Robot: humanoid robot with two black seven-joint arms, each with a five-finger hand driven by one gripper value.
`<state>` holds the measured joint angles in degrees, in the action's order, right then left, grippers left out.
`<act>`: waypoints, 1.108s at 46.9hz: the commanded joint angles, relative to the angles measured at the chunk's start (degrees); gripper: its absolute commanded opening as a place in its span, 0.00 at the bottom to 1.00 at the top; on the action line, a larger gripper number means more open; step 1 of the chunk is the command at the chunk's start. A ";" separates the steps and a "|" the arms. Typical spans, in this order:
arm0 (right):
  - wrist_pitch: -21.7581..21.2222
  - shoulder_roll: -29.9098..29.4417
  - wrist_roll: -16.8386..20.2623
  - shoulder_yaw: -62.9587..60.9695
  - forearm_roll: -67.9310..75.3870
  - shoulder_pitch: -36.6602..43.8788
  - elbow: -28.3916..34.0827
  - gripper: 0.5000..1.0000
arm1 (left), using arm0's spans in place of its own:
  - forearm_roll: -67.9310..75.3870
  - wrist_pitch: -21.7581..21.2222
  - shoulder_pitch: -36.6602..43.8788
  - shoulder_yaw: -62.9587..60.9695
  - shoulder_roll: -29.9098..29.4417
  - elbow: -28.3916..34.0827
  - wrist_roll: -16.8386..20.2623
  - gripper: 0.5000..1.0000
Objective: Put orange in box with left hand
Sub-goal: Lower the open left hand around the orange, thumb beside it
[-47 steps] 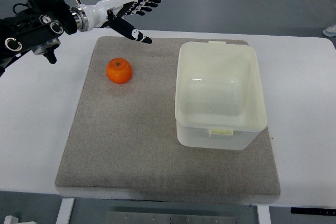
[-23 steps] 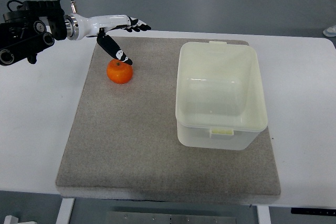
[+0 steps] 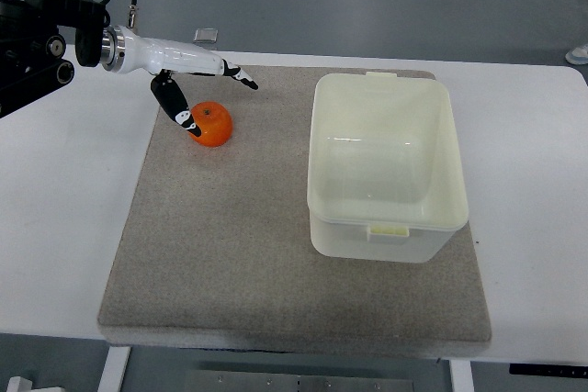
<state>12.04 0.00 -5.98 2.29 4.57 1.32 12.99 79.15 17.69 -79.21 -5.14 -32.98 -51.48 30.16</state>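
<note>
The left robot hand (image 3: 197, 80) straddles the orange (image 3: 210, 124) on the grey mat (image 3: 230, 254), thumb and fingers apart, positioned to grasp; the box (image 3: 386, 167) waits open alongside.

No text can be read anywhere. The box (image 3: 387, 164) carries no label. The orange (image 3: 211, 124) beside it is unmarked.
</note>
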 commanded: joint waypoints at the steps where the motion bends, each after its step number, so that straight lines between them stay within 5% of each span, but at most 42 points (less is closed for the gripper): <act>1: 0.00 0.00 0.00 0.00 0.00 0.00 -0.07 0.89 | 2.93 -0.37 -0.06 0.04 0.02 0.15 0.25 0.92; 52: 0.00 0.00 0.00 0.00 0.00 0.00 0.01 0.89 | 9.80 -8.90 6.27 0.13 4.77 10.17 1.30 0.90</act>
<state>12.04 0.00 -5.98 2.29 4.57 1.32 12.99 88.95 8.81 -73.08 -5.06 -28.33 -41.74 31.45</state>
